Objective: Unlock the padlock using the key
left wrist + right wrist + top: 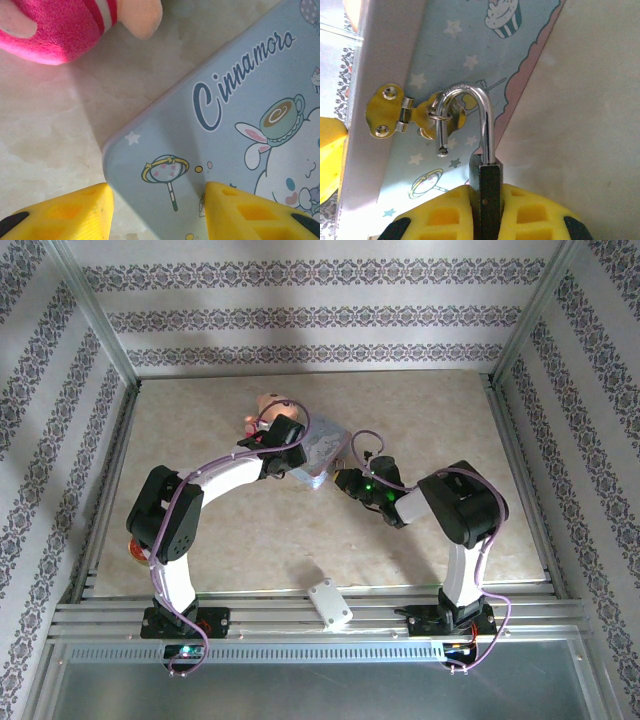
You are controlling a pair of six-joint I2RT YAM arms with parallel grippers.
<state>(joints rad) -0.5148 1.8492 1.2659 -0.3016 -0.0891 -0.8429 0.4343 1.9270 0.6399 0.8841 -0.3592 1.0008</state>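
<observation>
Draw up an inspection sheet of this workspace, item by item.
surface: beige marbled table, flat.
job's things: padlock with its shackle open, one leg free and hooked through the hasp of the light-blue tin.
clutter: pink plush toy beside the tin; white box on the near rail.
grippers: left gripper has its jaws apart astride the tin's corner; right gripper is shut on the padlock body.
cables: purple cables run along both arms; no snag seen.
surroundings: patterned walls, aluminium frame.
</observation>
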